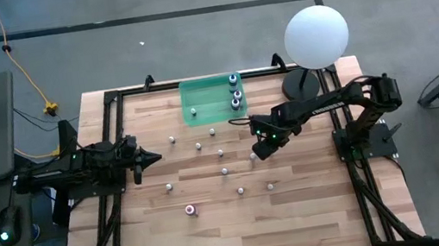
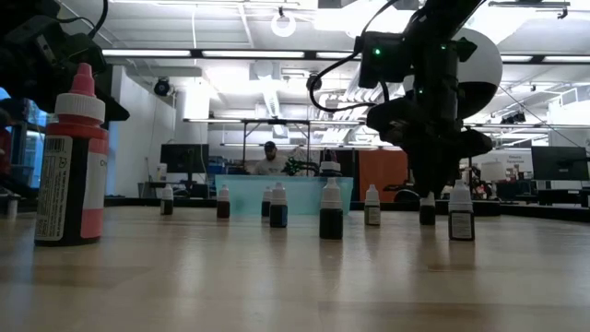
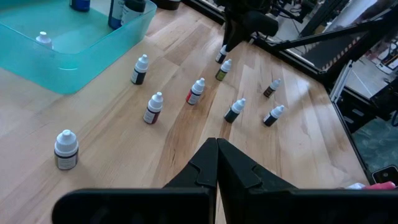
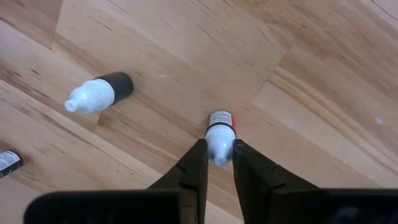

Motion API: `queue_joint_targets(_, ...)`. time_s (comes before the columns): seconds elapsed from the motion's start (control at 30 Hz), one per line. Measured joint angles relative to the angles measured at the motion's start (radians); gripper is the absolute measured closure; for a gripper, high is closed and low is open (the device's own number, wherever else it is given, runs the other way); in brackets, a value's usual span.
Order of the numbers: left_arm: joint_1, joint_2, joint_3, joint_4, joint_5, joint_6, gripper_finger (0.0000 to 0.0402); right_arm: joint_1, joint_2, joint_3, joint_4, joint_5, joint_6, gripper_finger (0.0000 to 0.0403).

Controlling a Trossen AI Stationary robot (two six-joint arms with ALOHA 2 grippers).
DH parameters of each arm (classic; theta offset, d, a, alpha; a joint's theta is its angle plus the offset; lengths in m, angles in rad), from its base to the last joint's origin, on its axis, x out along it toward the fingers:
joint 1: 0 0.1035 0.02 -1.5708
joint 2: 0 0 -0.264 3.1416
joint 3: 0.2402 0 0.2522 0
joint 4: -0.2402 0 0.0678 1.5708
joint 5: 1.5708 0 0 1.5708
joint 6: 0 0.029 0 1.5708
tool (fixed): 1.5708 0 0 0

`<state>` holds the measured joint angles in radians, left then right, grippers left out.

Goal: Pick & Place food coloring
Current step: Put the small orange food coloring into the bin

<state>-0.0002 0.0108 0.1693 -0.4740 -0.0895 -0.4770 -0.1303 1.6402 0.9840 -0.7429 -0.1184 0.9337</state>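
Note:
Several tiny food coloring bottles with white caps stand scattered on the wooden table, such as one mid-table and a pink one nearer the front. A few more stand in the green tray at the far edge. My right gripper reaches down mid-table and is closing on a red-labelled bottle. My left gripper is shut and hovers over the table's left side, touching nothing. My right gripper is about to pinch the red-labelled bottle by its white cap between the two fingers, coming from above and pointing down. The bottle is upright. In the low view its base seems to be on the table below the fingers.
A white globe lamp stands on a dark base at the far right corner. Another bottle stands close to the red-labelled one. A large-looking red bottle stands close to the low camera. The table's near strip is bare wood.

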Motion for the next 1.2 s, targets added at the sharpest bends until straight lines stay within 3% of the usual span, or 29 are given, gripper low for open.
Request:
queue_joint_targets(0.33, 0.0, 0.0, 0.0, 0.0, 0.0, 0.0, 0.0401, 0.0, 0.0, 0.007, 0.0, -0.001, 0.001, 0.0355)
queue_joint_targets(0.57, 0.0, 0.0, 0.0, 0.0, 0.0, 0.0, 0.0401, 0.0, 0.0, 0.097, -0.002, 0.006, -0.022, 0.0359)
queue_joint_targets(1.2, 0.0, 0.0, 0.0, 0.0, 0.0, 0.0, 0.0401, -0.092, 0.0, 0.737, -0.156, 0.161, -0.31, 0.0363)
